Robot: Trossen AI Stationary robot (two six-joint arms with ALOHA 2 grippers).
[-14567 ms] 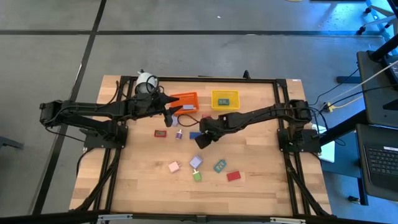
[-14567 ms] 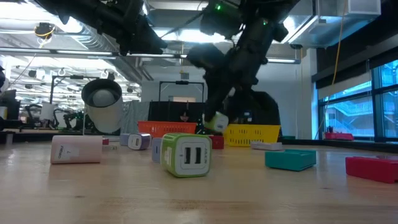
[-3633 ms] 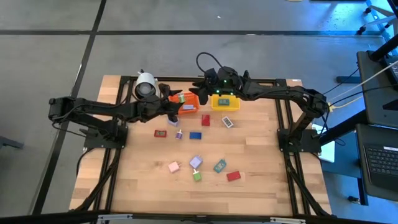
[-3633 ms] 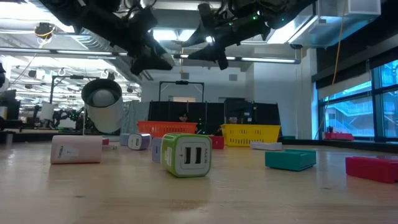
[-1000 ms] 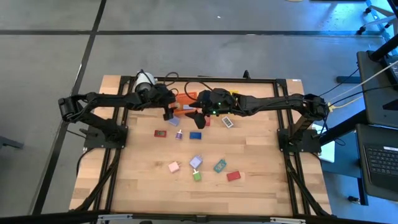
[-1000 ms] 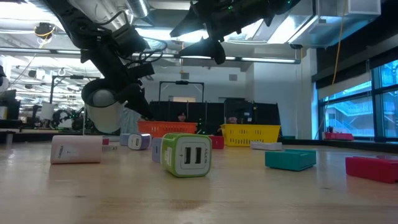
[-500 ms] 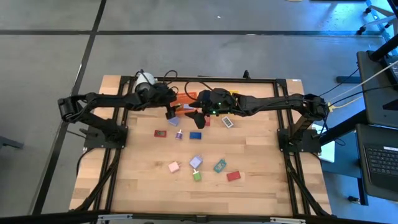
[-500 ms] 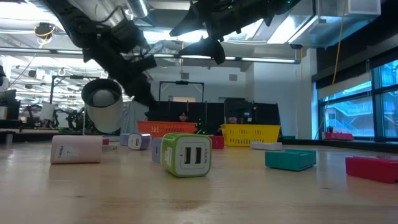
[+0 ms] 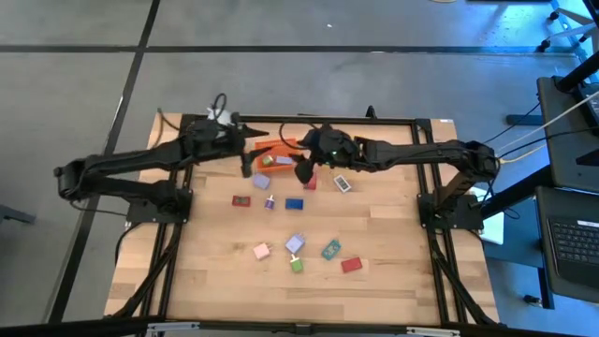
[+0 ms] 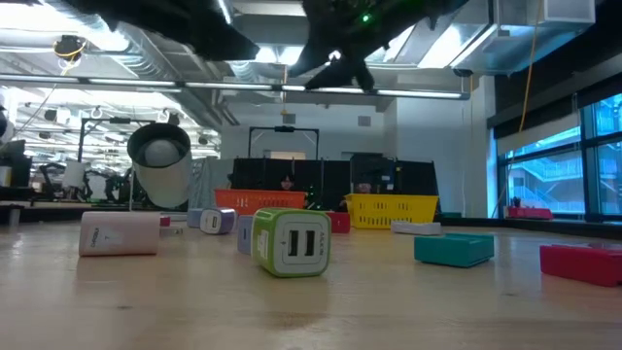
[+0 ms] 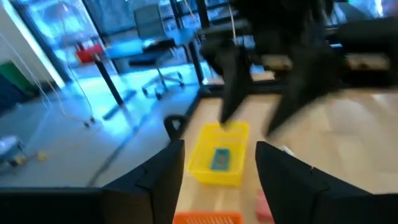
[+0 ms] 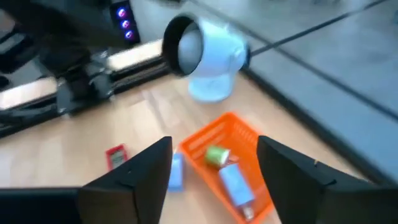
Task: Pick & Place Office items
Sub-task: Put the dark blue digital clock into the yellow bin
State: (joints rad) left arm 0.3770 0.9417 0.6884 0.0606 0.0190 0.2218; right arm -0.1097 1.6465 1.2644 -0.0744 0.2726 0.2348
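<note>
Dark left fingers (image 11: 214, 171) apart, empty, above orange bin's left end; right fingers (image 12: 211, 165) apart, empty, over orange bin (image 12: 227, 165).

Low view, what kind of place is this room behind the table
Probably a robotics lab or open workshop. Behind the wooden table are exposed ceiling ducts and strip lights, more robot rigs at far benches, and big windows on one side.
</note>
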